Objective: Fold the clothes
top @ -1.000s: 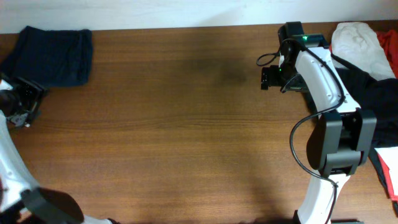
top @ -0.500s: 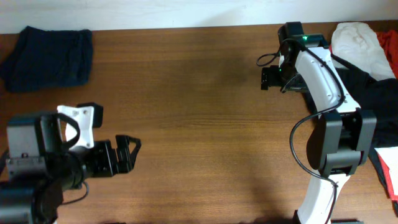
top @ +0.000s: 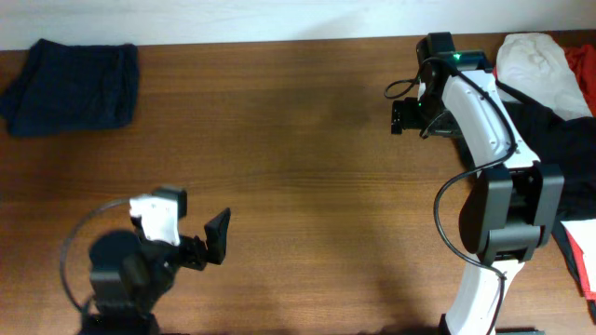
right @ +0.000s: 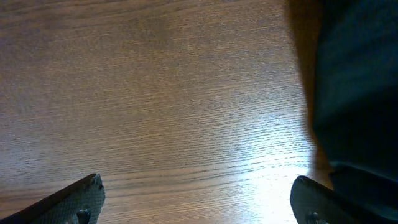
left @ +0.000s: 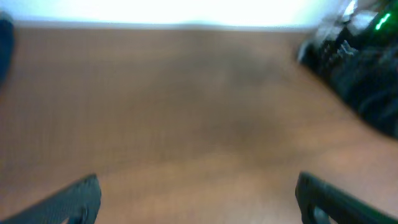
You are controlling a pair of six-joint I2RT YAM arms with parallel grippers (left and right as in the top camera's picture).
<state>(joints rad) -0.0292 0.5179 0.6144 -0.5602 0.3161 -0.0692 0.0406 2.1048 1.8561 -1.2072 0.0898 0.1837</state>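
Note:
A folded dark navy garment (top: 74, 86) lies at the far left corner of the wooden table (top: 298, 167). A pile of clothes sits at the right edge: a white garment (top: 538, 63), a black one (top: 570, 149) and a red one (top: 583, 65). My left gripper (top: 218, 238) is open and empty near the front left, over bare wood; its fingers show in the blurred left wrist view (left: 199, 199). My right gripper (top: 399, 116) is open and empty at the back right, beside the pile. The right wrist view shows its jaws (right: 199, 199) over bare wood, with black cloth (right: 357, 93) to the right.
A white wall runs along the table's far edge. A red and white item (top: 582, 256) lies at the right edge near the front. The right arm's base (top: 420, 332) stands at the front right.
My left arm has swung from the far left edge near the navy garment toward the front and right, and has turned to face across the table. The right arm has not moved.

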